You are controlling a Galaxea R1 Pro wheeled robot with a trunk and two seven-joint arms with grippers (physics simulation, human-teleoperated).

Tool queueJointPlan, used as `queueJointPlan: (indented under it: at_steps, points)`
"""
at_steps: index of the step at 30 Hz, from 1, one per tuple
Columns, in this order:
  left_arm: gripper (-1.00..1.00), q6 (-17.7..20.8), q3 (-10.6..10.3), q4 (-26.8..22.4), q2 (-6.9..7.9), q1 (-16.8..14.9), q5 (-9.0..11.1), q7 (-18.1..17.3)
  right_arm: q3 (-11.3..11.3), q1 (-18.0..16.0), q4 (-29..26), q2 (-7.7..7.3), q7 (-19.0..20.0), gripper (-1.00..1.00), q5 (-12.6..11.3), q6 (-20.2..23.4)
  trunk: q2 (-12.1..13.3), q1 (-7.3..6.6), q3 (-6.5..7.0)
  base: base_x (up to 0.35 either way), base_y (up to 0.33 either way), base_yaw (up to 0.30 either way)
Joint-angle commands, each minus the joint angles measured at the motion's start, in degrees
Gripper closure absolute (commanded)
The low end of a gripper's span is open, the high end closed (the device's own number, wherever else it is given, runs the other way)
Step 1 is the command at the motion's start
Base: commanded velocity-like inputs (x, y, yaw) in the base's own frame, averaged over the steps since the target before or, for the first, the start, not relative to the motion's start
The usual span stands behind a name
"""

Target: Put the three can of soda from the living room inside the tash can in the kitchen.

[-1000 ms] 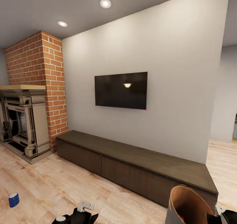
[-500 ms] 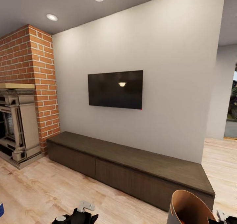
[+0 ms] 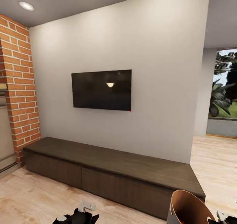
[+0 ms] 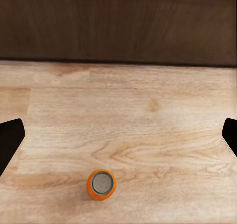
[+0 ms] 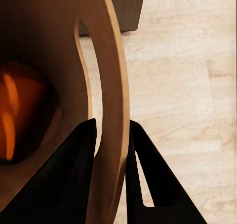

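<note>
Overall: the robot faced a living-room wall, with one soda can under the left arm and the trash can in the right.
Brick column point(image 3: 19, 85): stood at the far left, well apart from both arms.
Television point(image 3: 101, 89): hung on the wall above a long low cabinet point(image 3: 115, 164).
Left pincer point(image 4: 118, 137): fingers wide apart, holding nothing, above the wooden floor point(image 4: 148, 105).
Orange can point(image 4: 101, 184): upright on the floor, near the cabinet front, not yet level with the fingertips.
Right pincer point(image 5: 112, 125): clamped on the thin rim of the trash can point(image 3: 184, 206), one finger inside the wall and one outside.
Inside the trash can: an orange blur showed; whether it was a can I could not tell.
Risk, left: closing from there would likely miss, or a finger could clip the can and send it rolling.
Risk, right: a rim-only grip could let the trash can swing or slip while driving, spilling what it held.
</note>
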Motion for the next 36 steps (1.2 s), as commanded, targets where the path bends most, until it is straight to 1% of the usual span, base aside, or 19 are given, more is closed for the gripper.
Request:
queueJointPlan:
  at_steps: [1, 13, 23, 29, 36]
  points:
    - [-1.00, 0.00, 0.00, 0.01, 0.00, 0.00, 0.00, 0.00, -0.35, -0.04, -0.07, 0.00, 0.41, 1.00, -0.78, 0.03, 0.00, 0.00, 0.02, 0.065, 0.000, -0.084]
    - [-1.00, 0.00, 0.00, -0.01, -0.01, -0.01, 0.00, 0.00, -0.35, -0.04, -0.20, -0.04, 0.41, 1.00, -0.80, -0.06, 0.00, 0.00, 0.04, 0.012, 0.000, -0.015]
    - [-1.00, -0.01, 0.05, -0.10, -0.34, 0.01, 0.05, 0.13, -0.36, -0.04, -0.25, -0.05, 0.41, 1.00, -0.78, -0.10, 0.00, 0.00, 0.04, 0.000, 0.000, 0.000]
    - [-1.00, -0.02, 0.08, -0.16, -0.43, 0.03, 0.13, 0.23, -0.35, -0.04, -0.22, -0.01, 0.45, 1.00, -0.85, -0.92, 0.00, 0.00, 0.04, 0.000, 0.000, 0.000]
    - [-1.00, 0.00, 0.05, -0.09, -0.87, 0.02, 0.01, 0.20, -0.40, -0.04, -0.35, -0.09, 0.51, 1.00, -0.85, -1.38, -2.81, 1.54, -1.22, 0.000, 0.000, 0.000]
